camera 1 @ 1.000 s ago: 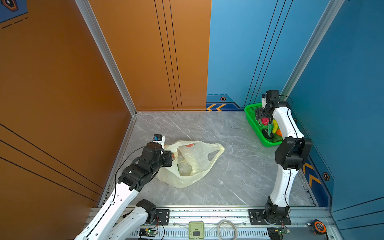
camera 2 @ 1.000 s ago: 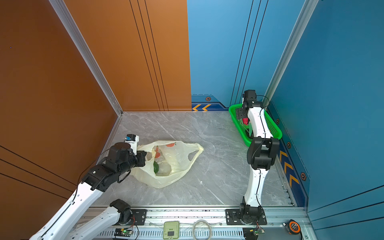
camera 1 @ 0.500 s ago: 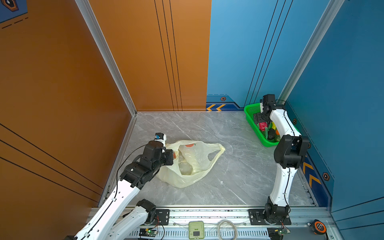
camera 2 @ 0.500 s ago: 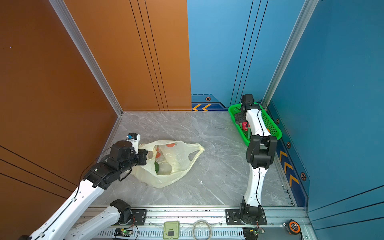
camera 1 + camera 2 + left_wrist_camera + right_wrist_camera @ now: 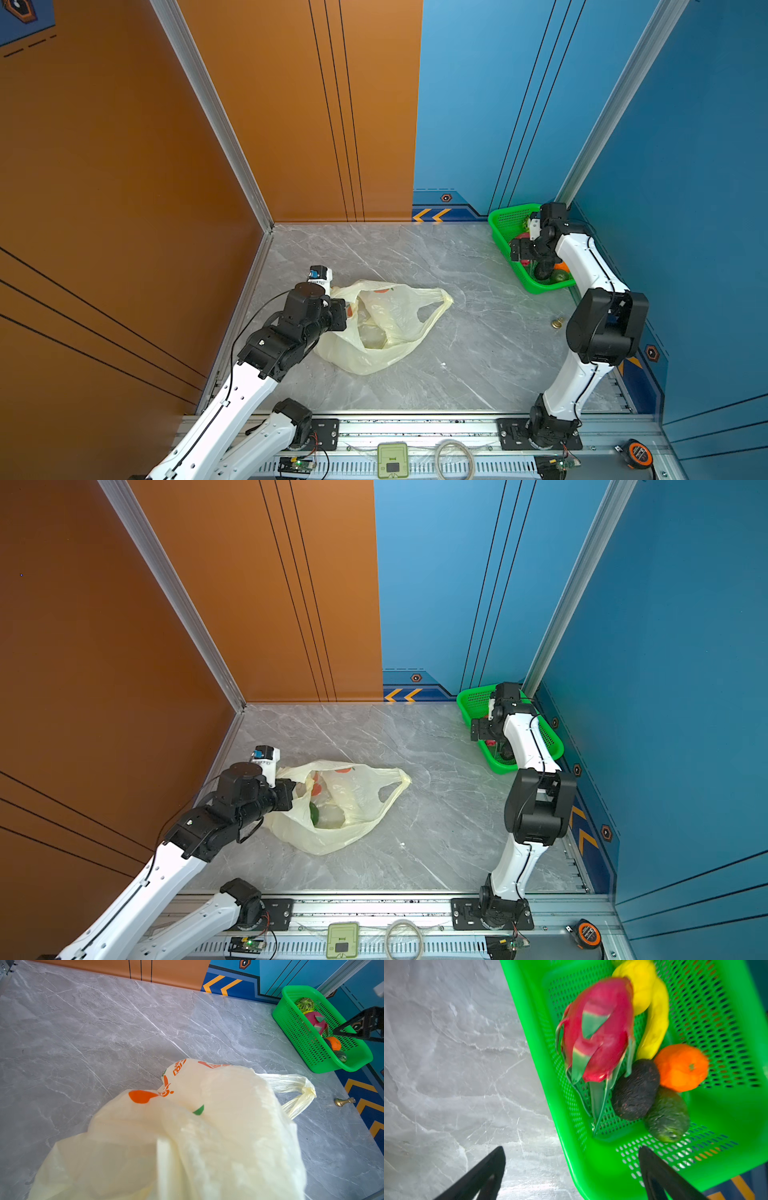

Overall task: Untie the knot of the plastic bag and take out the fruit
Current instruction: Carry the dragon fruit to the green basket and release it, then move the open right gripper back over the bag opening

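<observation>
The pale-yellow plastic bag (image 5: 386, 332) lies slumped on the grey floor, its mouth gaping and one handle loop (image 5: 438, 301) trailing right. The knot is not in view. My left gripper (image 5: 338, 309) is shut on the bag's left edge, and bag film (image 5: 207, 1136) hides its jaws in the left wrist view. A green fruit (image 5: 313, 812) shows inside the bag. My right gripper (image 5: 572, 1153) hangs open and empty over the green basket (image 5: 591, 1167). In the basket lie a dragon fruit (image 5: 598, 1030), banana (image 5: 654, 1022), orange (image 5: 681, 1068) and two avocados (image 5: 635, 1091).
The basket (image 5: 505, 220) stands in the back right corner against the blue wall. A small brass piece (image 5: 557, 323) lies on the floor near the right arm. Orange wall panels close the left side. A tape measure (image 5: 638, 454) and a cable coil (image 5: 454, 457) sit on the front rail.
My right gripper has sunk a little and drawn back over the basket's rim with its jaws wide. The left gripper keeps its hold on the bag and has shifted only slightly.
</observation>
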### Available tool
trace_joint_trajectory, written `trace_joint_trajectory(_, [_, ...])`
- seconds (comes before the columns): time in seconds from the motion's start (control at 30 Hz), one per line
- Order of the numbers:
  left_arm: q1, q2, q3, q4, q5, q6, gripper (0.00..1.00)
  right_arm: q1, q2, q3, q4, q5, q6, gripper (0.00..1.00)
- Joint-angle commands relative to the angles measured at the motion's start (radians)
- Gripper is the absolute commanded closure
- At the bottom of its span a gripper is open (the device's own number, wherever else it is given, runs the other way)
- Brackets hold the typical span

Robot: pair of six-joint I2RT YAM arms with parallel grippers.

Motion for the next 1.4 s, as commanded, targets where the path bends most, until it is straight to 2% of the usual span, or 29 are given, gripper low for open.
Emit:
trace_joint_trajectory(0.0, [-0.011, -0.018, -0.016, 0.014, 0.027, -0.013, 1.0, 0.007, 0.022, -0.036, 0.003, -0.022, 0.008, 0.0])
trace_joint_trajectory(0.37, [-0.014, -0.07, -0.03, -0.003, 0.015, -0.017, 1.0, 0.088, 0.017, -0.143, 0.01, -0.039, -0.007, 0.0])
trace_joint_trajectory(0.87, [-0.018, -0.095, -0.036, -0.012, 0.019, -0.026, 1.0, 0.29, -0.102, -0.325, 0.051, 0.003, 0.052, 0.0])
trace_joint_trajectory(1.03, [-0.021, -0.111, -0.034, -0.043, 0.046, -0.027, 1.0, 0.372, -0.219, -0.307, 0.002, 0.024, 0.106, 0.0])
trace_joint_trajectory(1.2, [-0.024, -0.154, -0.055, -0.062, 0.131, -0.042, 1.0, 0.493, -0.375, -0.253, -0.095, -0.038, 0.196, 0.0])
trace_joint_trajectory(1.37, [-0.035, -0.172, -0.086, 0.021, 0.203, -0.065, 1.0, 0.622, -0.536, -0.226, -0.141, -0.127, 0.317, 0.0])
